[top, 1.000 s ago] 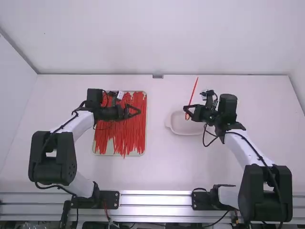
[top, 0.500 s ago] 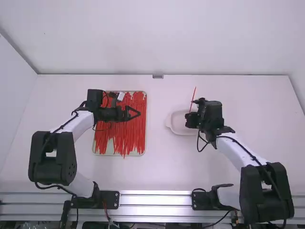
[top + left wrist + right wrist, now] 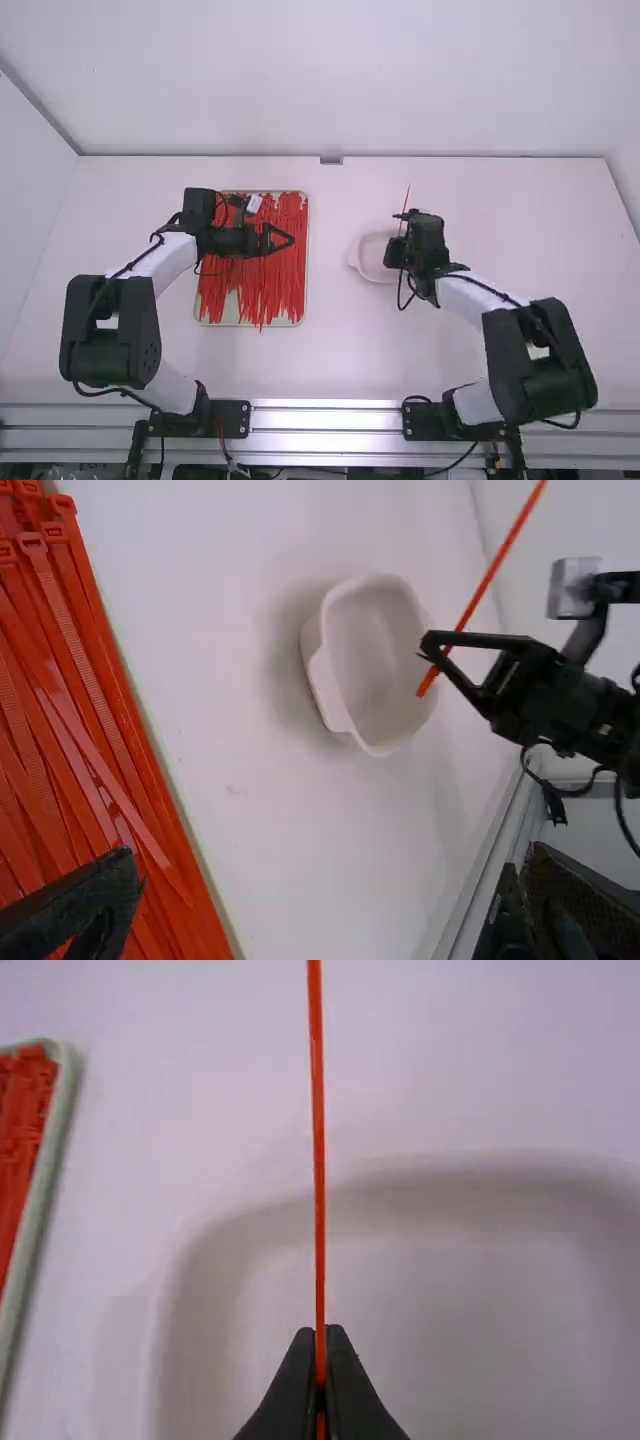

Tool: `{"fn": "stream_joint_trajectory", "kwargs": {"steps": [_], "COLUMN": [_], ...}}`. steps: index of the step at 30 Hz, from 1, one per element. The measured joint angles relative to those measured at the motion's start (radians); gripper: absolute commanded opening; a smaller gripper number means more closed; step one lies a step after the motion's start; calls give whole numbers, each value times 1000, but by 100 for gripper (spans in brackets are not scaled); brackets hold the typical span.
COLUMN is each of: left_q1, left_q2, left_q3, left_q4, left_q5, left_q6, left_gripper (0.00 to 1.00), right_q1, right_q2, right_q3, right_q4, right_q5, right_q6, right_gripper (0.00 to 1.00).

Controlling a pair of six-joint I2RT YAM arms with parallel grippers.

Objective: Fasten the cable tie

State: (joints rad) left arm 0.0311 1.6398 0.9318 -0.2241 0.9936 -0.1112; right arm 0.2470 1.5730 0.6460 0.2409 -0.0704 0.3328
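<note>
A white table (image 3: 520,200) was seen from above, with two white-and-black robot arms reaching away from the camera.

The right gripper (image 3: 397,247) was at the near-middle of the table, above a small white bowl (image 3: 362,262). Its two black fingers were pressed together on a single orange-red cable tie (image 3: 405,213), clamping it close to one end. The tie stood nearly upright, and the long free part of it rose as a thin, straight line. In the right wrist view, the fingertips (image 3: 320,1345) met around the strip (image 3: 316,1160), with the bowl's rounded rim (image 3: 250,1222) below and behind it. The left wrist view showed the same gripper (image 3: 425,662) from farther off, pinching the tie (image 3: 485,580) over the far edge of the bowl (image 3: 335,695). The tie slanted up and away from the bowl.

To the left of the bowl, and apart from it, lay a flat pale-rimmed tray (image 3: 304,262). It carried a thick heap of orange-red cable ties (image 3: 255,285), most of them lying lengthwise. The left gripper (image 3: 285,239) was over the far half of this heap. Its claw was wide apart. In the left wrist view, the heaped ties (image 3: 60,680) lay side by side and overlapping, beside bare table.
</note>
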Motion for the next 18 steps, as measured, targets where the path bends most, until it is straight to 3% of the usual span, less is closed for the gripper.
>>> {"fn": "stream_joint_trajectory", "kwargs": {"steps": [10, 12, 16, 17, 18], "left_q1": [0, 0, 0, 0, 0], "left_q2": [0, 0, 0, 0, 0], "left_q3": [0, 0, 0, 0, 0], "left_q4": [0, 0, 1, 1, 0], "left_q5": [0, 0, -2, -3, -3], "left_q6": [0, 0, 0, 2, 4], "left_gripper": [99, 99, 99, 100, 99], "right_q1": [-12, -13, -12, -12, -12], "right_q2": [41, 41, 41, 41, 41], "right_q3": [0, 0, 0, 0, 0], "right_q4": [9, 8, 11, 13, 14], "right_q5": [-27, -29, -29, -31, -29], "right_q6": [1, 1, 9, 14, 14], "right_gripper": [0, 16, 35, 49, 52]}}
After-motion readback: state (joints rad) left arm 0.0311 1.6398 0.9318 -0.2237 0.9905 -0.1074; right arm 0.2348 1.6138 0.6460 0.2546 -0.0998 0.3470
